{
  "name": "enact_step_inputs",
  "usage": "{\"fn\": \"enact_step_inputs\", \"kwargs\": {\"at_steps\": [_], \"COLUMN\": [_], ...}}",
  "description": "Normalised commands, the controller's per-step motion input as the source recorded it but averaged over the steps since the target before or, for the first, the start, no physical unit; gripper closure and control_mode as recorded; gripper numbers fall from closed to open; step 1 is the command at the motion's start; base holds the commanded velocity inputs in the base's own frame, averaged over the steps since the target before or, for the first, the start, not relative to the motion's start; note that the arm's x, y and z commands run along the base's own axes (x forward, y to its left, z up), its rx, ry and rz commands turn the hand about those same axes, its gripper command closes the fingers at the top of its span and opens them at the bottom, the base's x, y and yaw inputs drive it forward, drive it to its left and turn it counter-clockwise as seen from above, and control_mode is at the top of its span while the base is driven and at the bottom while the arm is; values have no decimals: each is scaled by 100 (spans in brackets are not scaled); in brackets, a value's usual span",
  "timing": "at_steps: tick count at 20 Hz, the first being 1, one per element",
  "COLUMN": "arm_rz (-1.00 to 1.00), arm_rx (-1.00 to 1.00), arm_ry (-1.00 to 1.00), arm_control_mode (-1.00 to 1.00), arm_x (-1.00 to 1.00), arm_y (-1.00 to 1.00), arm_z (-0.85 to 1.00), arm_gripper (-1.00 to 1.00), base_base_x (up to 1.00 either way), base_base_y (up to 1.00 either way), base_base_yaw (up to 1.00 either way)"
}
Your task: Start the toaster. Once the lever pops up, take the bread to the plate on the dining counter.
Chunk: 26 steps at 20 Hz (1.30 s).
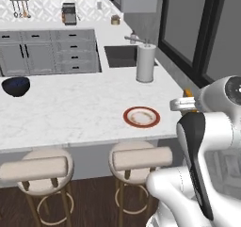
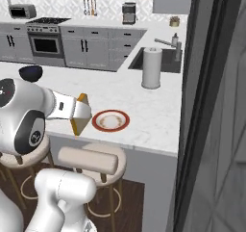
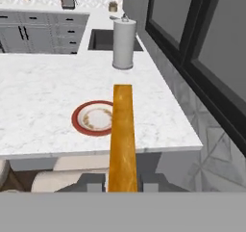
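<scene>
The dining worktop (image 1: 70, 108) is white, marble-look, with faint grey veining. A white paper towel roll (image 1: 145, 62) stands upright on it near the sink (image 1: 120, 56). The plate (image 1: 141, 117) lies near the front edge, and a dark bowl (image 1: 16, 86) sits well apart to its left. The pincer (image 3: 122, 180) is clamped on the bread (image 3: 121, 137), held edge-on in the air before the worktop edge, near the plate. No writing can be read.

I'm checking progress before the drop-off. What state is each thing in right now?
gripper: shut on the bread, short of the counter edge.
bread: held edge-on, off the counter.
plate: bare, flat on the dining counter.
bowl: upright on the counter's far left.
paper towel roll: standing upright near the sink.
</scene>
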Motion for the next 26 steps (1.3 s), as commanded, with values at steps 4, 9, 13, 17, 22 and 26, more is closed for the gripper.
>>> {"fn": "enact_step_inputs", "kwargs": {"at_steps": [4, 9, 13, 17, 22, 26], "arm_rz": [0, 0, 0, 0, 0, 0], "arm_rx": [0, 0, 0, 0, 0, 0], "arm_ry": [0, 0, 0, 0, 0, 0], "arm_control_mode": [100, 100, 100, 100, 100, 100], "arm_x": [0, 0, 0, 0, 0, 0], "arm_y": [0, 0, 0, 0, 0, 0], "arm_z": [0, 0, 0, 0, 0, 0], "arm_gripper": [100, 100, 100, 100, 100, 100], "base_base_x": [41, 14, 11, 26, 26, 48], "base_base_y": [34, 26, 40, 29, 1, 0], "base_base_yaw": [-12, -10, -8, -2, 0, 0]}}
